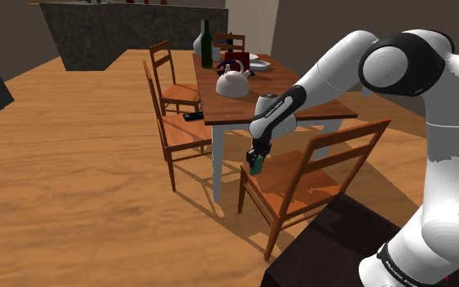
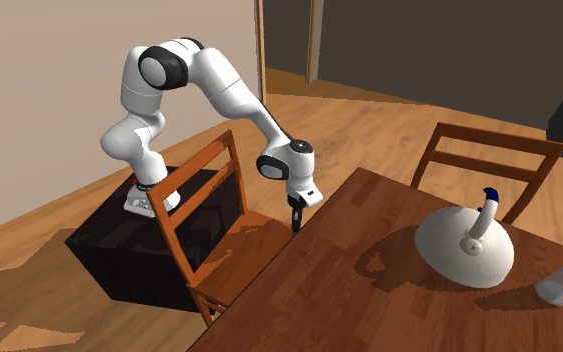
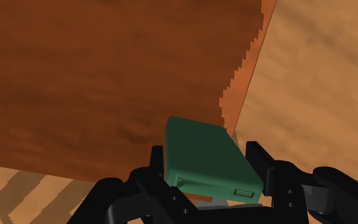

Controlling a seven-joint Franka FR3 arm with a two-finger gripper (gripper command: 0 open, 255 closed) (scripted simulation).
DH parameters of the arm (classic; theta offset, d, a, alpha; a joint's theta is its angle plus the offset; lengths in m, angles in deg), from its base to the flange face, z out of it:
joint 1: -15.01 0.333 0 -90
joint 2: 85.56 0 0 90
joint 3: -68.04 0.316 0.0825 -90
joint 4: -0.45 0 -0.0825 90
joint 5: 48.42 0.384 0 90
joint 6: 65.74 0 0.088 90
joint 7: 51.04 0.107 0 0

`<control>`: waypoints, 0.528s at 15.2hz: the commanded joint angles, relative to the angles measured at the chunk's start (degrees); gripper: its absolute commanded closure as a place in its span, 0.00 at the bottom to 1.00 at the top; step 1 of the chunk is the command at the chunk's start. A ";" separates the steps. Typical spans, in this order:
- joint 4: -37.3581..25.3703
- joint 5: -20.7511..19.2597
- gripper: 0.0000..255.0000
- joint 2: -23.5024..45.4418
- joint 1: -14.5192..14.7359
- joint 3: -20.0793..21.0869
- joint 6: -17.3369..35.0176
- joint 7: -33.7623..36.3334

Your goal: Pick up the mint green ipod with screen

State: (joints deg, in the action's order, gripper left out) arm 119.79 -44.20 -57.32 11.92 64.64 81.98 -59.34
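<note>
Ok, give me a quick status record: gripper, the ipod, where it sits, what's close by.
gripper: shut on the green ipod, pointing down
ipod: clasped between both fingers
location: over the edge of the wooden chair seat, beside the table
clear of seat: cannot tell
on table: white kettle, dark bottle

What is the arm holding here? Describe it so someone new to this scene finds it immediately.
Start at the wooden dining table, then drop to the chair nearest the white arm. Just above that chair's seat, the black jaws clasp the ipod: a small, flat, dark green slab, unlike the rounded white kettle up on the tabletop.
</note>
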 commanded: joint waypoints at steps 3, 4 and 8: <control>-0.04 0.00 1.00 0.03 0.00 0.02 -0.20 -0.01; 0.06 -0.08 1.00 -0.63 0.05 -0.04 -0.77 0.05; 0.29 -0.39 1.00 -3.18 0.21 -0.27 -3.09 0.29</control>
State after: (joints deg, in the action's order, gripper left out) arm 119.95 -44.50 -59.74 12.06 64.43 79.54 -59.15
